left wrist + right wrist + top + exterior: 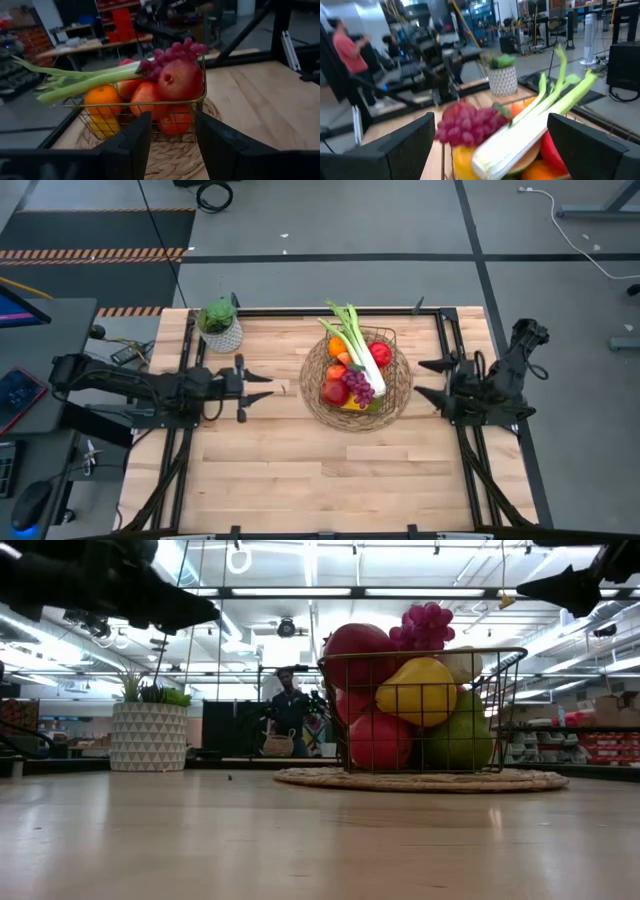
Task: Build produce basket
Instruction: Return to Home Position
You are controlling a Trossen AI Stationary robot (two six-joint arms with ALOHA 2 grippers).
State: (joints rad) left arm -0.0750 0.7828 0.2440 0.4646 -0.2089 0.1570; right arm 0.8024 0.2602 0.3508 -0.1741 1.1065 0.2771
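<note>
Seen from above, the basket (404, 394) sits on the desk (300, 470) right of centre, filled with the produce (352, 376). The leek (347, 330) juts out over its far rim. The left gripper (268, 387) hangs just left of it and the right gripper (428, 379) just right, both spread and empty. A potted plant (220, 326) stands near the far left corner.

At desk height, the heap rises above the wire wall, with the grapes (424, 625) on top and a lemon (424, 690) against the mesh.

The left wrist view shows its own fingers (129, 146) apart with nothing between them, aimed at the basket's side.

The right wrist view shows that arm's fingers wide apart, and people (350, 50) in the room beyond.

The toy pieces look light, hard, smooth and loosely stacked, so a jolt could roll the grapes off. The wire looks stiff, and its top rail seems a surer hold than the woven rim.
</note>
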